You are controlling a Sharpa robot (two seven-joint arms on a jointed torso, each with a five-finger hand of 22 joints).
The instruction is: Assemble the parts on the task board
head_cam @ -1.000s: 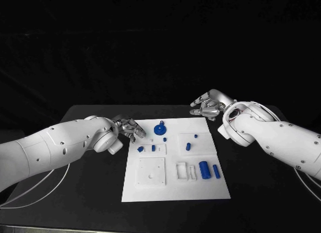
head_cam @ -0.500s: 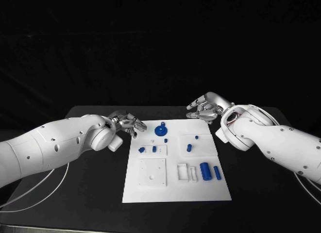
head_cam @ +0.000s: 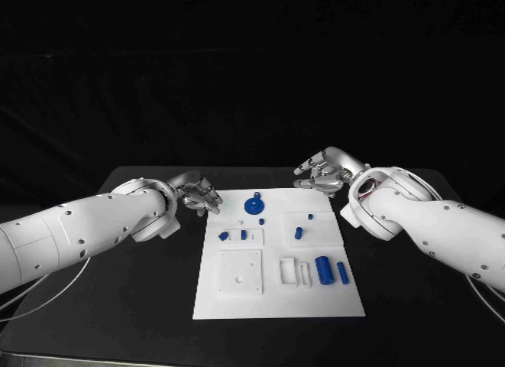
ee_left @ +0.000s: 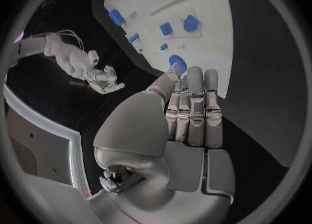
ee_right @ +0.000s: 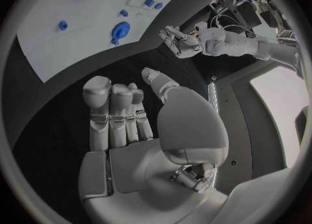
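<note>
The white task board (head_cam: 276,294) lies flat in the middle of my black table (head_cam: 120,306). It is a smooth, thin plate. Closest to me on it are a raised white square block (head_cam: 237,271), a small white frame (head_cam: 287,269), a fat blue cylinder (head_cam: 322,270) and a thinner blue peg (head_cam: 341,271) beside it. Past those lie a few tiny blue parts (head_cam: 222,236), too small for me to tell their shapes. Farther still is a round blue disc (head_cam: 252,205) with a little knob.

My left hand (head_cam: 196,197) hangs just off the board's far left corner. My right hand (head_cam: 322,173) hangs past its far right corner. Both are shiny silver metal, fingers side by side and a bit bent, thumbs apart, and they hold nothing.
</note>
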